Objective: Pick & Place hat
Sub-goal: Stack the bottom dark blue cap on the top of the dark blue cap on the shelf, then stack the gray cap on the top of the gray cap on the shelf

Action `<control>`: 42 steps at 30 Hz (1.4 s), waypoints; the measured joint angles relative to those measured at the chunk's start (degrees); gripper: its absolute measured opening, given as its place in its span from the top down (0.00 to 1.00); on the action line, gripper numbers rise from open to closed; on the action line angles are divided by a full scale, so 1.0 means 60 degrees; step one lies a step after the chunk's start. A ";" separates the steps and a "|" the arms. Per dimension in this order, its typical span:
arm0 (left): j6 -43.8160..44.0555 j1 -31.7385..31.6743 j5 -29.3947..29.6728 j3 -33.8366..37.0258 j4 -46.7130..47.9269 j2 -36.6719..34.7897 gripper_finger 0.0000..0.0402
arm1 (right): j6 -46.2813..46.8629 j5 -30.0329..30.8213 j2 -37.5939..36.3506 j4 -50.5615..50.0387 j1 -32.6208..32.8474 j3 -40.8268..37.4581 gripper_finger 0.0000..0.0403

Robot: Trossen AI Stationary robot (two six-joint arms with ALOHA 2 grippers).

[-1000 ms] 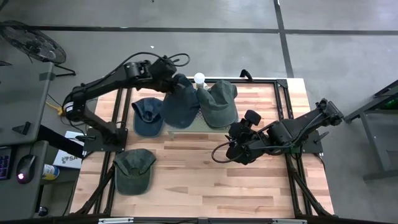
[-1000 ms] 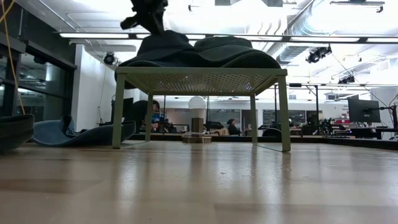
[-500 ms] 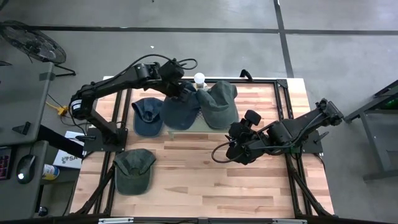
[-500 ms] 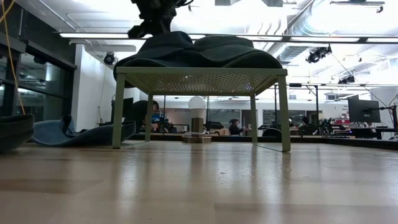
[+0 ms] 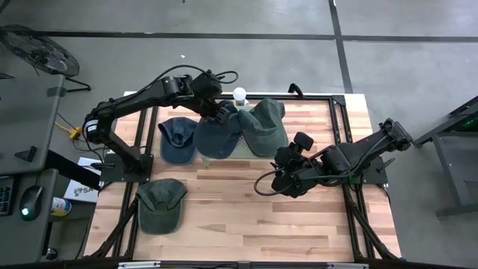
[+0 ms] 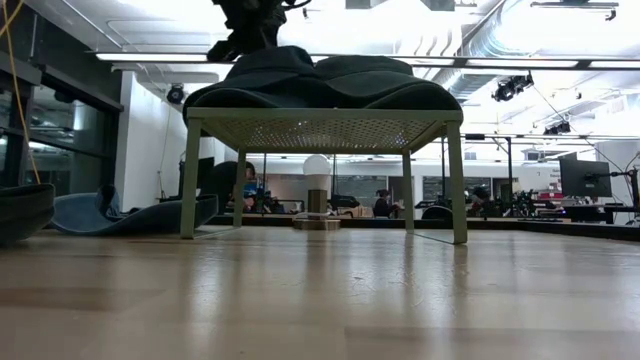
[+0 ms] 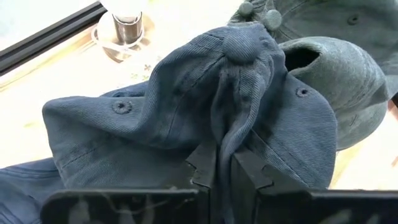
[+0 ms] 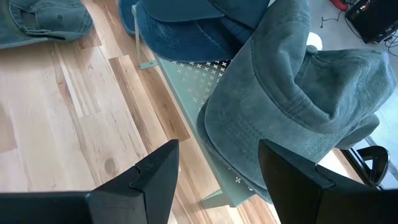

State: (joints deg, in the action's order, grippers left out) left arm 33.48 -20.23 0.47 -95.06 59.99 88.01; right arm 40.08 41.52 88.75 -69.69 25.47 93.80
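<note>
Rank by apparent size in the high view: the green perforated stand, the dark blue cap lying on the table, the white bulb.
1. Green perforated stand, though caps hide most of it.
2. Dark blue cap.
3. White bulb.

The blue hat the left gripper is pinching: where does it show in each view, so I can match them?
High view: blue hat on the green rack's left half, below the white bulb.
Low view: dark mound on the rack's left end.
Left wrist view: fills the centre, crown fabric pinched.
Right wrist view: at the top.
Shared landmark: the green rack.

wooden table (image 5: 246, 217), green rack (image 6: 325, 125), 4 caps (image 5: 160, 205)
</note>
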 joint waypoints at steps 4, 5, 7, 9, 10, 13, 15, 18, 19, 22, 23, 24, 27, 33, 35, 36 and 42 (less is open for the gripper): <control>-0.0034 0.0000 0.0037 0.0002 -0.0011 -0.0007 0.87 | 0.0004 -0.0011 0.0000 0.0000 0.0000 0.0000 0.47; -0.0038 0.0000 0.0047 0.0002 -0.0008 -0.0007 0.86 | 0.0004 -0.0011 0.0000 0.0000 0.0000 0.0000 0.47; -0.0053 0.0000 0.0051 0.0002 -0.0007 -0.0007 0.83 | 0.0002 -0.0014 0.0000 0.0000 0.0000 0.0000 0.47; -0.0073 0.0000 0.0055 0.0006 -0.0004 -0.0052 0.80 | 0.0001 -0.0014 0.0000 0.0000 0.0000 0.0000 0.47; -0.0096 0.0000 0.0058 0.0006 -0.0018 -0.0070 0.79 | 0.0004 -0.0018 0.0000 0.0000 0.0000 0.0000 0.47; -0.0168 0.0000 0.0063 -0.0063 0.0041 -0.0076 0.75 | 0.0004 -0.0018 0.0000 0.0000 0.0000 0.0000 0.47; -0.0214 0.0000 0.0086 -0.0229 0.0169 -0.0073 0.73 | 0.0004 -0.0018 0.0000 0.0000 0.0000 0.0000 0.47; -0.0301 0.0000 0.0088 -0.0565 0.0288 -0.0073 0.70 | 0.0004 -0.0034 0.0000 -0.0003 0.0000 0.0000 0.47; -0.0315 0.0000 0.0091 -0.0672 0.0361 -0.0073 0.69 | 0.0004 -0.0071 0.0000 0.0000 0.0000 0.0000 0.47; -0.0343 0.0000 0.0136 -0.1026 0.0525 -0.0073 0.67 | 0.0002 -0.0231 0.0000 -0.0004 0.0000 0.0000 0.47; -0.0375 0.0004 0.0258 -0.1154 0.0705 -0.0073 0.67 | 0.0004 -0.0265 0.0000 -0.0004 0.0000 0.0000 0.47; -0.0414 0.0009 0.0400 -0.1289 0.0885 -0.0073 0.66 | 0.0004 -0.0292 0.0000 -0.0004 0.0000 0.0000 0.47; -0.0592 0.0157 0.1020 -0.1667 0.1340 -0.0073 0.66 | 0.0004 -0.0390 0.0000 -0.0009 0.0000 0.0000 0.47; -0.0806 0.0604 0.2301 -0.2424 0.2036 -0.0080 0.66 | 0.0004 -0.0450 0.0000 -0.0025 0.0000 0.0000 0.47; -0.0984 0.0725 0.2401 -0.2640 0.2223 -0.0076 0.66 | 0.0011 -0.0455 0.0000 -0.0025 0.0000 0.0000 0.47; -0.1060 0.0795 0.2424 -0.2749 0.2302 -0.0076 0.66 | 0.0048 -0.0456 0.0000 -0.0030 0.0000 0.0000 0.47; -0.1555 0.1489 0.3040 -0.3066 0.3215 -0.0204 0.66 | 0.0109 -0.0573 0.0000 -0.0080 0.0000 0.0000 0.47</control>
State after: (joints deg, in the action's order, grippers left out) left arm 24.15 -11.30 18.71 -113.45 79.27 86.79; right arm 40.73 38.08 88.75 -70.17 25.47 93.80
